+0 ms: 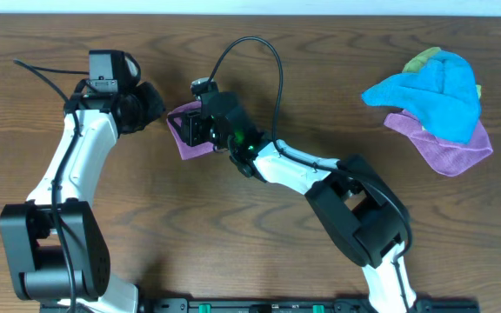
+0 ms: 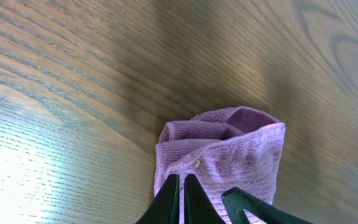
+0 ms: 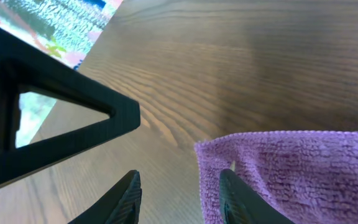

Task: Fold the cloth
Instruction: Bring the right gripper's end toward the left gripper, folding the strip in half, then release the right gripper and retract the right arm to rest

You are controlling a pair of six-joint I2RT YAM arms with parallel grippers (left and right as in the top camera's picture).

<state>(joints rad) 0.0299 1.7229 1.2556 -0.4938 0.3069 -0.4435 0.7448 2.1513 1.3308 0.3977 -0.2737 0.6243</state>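
left arm point(image 1: 76, 161) angled inward, left fingers point(image 2: 169, 202) closed on nothing, right fingers point(image 3: 126, 199) parted at purple cloth's edge

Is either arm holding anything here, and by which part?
Left fingers are closed on nothing; right fingers are open astride the purple cloth's edge, gripping nothing.

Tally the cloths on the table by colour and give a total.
Purple: 2, the lone purple cloth and the piled purple cloth
Blue: 1, the blue cloth
Green: 1, the green cloth
Total: 4
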